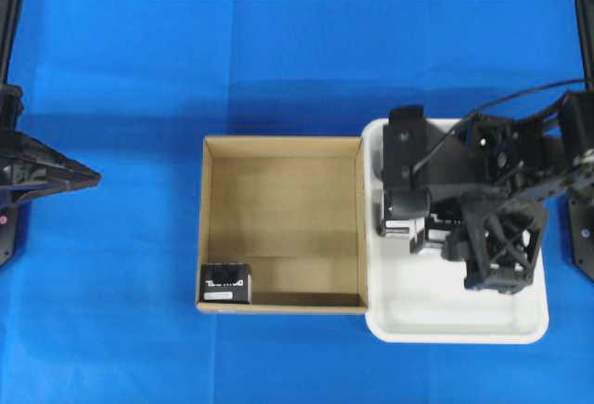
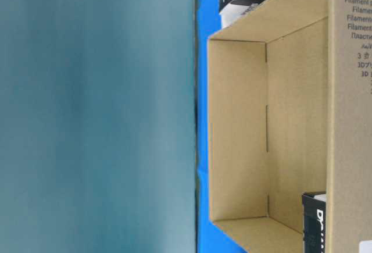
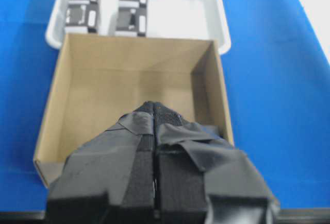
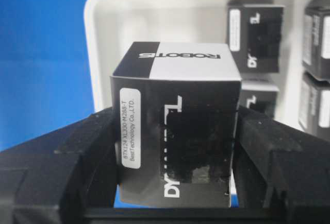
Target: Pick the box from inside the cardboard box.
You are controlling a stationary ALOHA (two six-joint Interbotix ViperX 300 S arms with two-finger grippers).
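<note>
Clamping a black box point(image 4: 175, 126) between its pads, the right end effector point(image 4: 172, 141) hangs over the white tray point(image 1: 464, 330), seemingly to set it beside others there. One box point(image 1: 226, 284) remains in the cardboard box point(image 1: 281, 149) corner. The left end effector point(image 3: 154, 147) is pressed closed, idle.

white tray point(image 1: 445, 328) on blue table cover point(image 1: 121, 265).

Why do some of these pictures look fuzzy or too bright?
Left wrist view: the near gripper is soft and the tray glares white. Right wrist view: the held box is fairly clear, the boxes behind blurred. Table-level view: turned sideways, its left half a blurry teal surface.
</note>
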